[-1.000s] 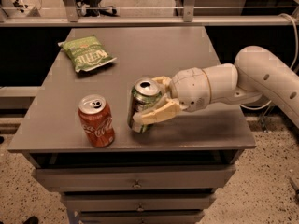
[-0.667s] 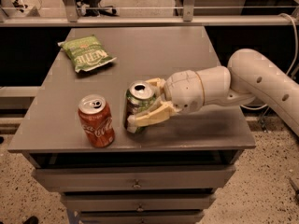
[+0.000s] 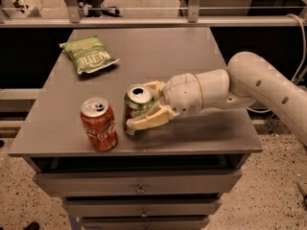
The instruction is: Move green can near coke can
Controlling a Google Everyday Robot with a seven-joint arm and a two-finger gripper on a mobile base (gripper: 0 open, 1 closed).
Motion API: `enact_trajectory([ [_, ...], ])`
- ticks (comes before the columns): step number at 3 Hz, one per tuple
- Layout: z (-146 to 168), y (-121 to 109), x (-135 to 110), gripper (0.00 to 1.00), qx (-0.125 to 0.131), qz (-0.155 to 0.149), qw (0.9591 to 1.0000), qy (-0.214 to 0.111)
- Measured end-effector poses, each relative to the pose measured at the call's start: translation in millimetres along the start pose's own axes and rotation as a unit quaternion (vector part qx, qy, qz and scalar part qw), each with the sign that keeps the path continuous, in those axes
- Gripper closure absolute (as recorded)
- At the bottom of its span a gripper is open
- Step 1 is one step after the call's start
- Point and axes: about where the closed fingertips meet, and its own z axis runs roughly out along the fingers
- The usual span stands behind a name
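A flat green chip bag (image 3: pixel 90 56) lies toward the far left corner of the grey table (image 3: pixel 158 51), its printed face up and its long side slanting from the left edge in toward the middle. It is well apart from the cans.

Nearer the front edge, left of its midpoint, the coke can (image 3: pixel 99 124) stands upright on its base. Its long axis is vertical, its silver top with the opened tab faces up, and the white script is on the side toward the front.

Just beside it to the right is the green can (image 3: pixel 135 107), also upright with its long axis vertical and its open silver top facing up. A narrow gap shows between the two cans. Nothing else stands between them.

The gripper (image 3: pixel 141 105) comes in from the right at can height, its pale fingers (image 3: pixel 148 121) opening around the green can. One finger is on the side of the can toward the far edge and the other on the side toward the front edge, the two spread wider than the can.

Behind the gripper the white arm (image 3: pixel 268 85) runs out past the table's right edge. Below the front edge are the fronts of the table's drawers (image 3: pixel 139 183).
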Motion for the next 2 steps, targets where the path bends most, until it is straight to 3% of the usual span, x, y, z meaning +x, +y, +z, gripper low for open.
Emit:
enact_trajectory([
  [1,6.3,4.7,0.4,0.12,-0.008,0.004,1.0000,0.000],
  [2,12.2,11.8,0.4,0.00,-0.019,0.012,0.9997,0.000],
])
